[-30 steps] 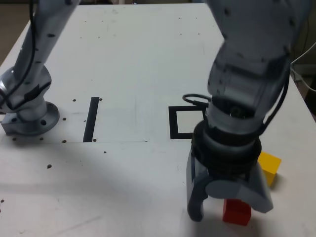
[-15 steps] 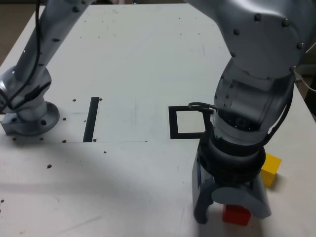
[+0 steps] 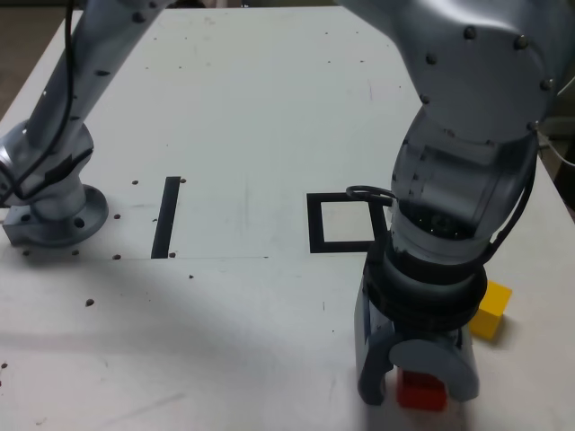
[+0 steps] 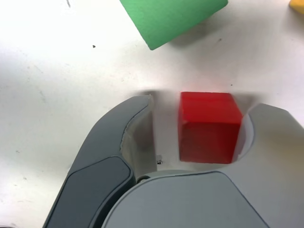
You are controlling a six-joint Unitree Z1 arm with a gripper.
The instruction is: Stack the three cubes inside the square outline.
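The red cube sits on the white table near the front edge, between the fingers of my gripper. In the wrist view the red cube touches one finger, while a narrow gap separates it from the other finger; the gripper is still open. The yellow cube lies just beyond, toward the exterior view's right. The green cube shows only in the wrist view, a little past the red one, with a sliver of the yellow cube at the corner. The square outline lies behind the gripper, partly covered by the arm.
A straight black stripe is taped on the table toward the exterior view's left. The arm's base is bolted at the far left. The table's front edge runs close under the gripper.
The gripper has sunk lower over the red cube and its fingers have drawn in from wide apart to close around it. The red cube has moved slightly to the exterior view's left.
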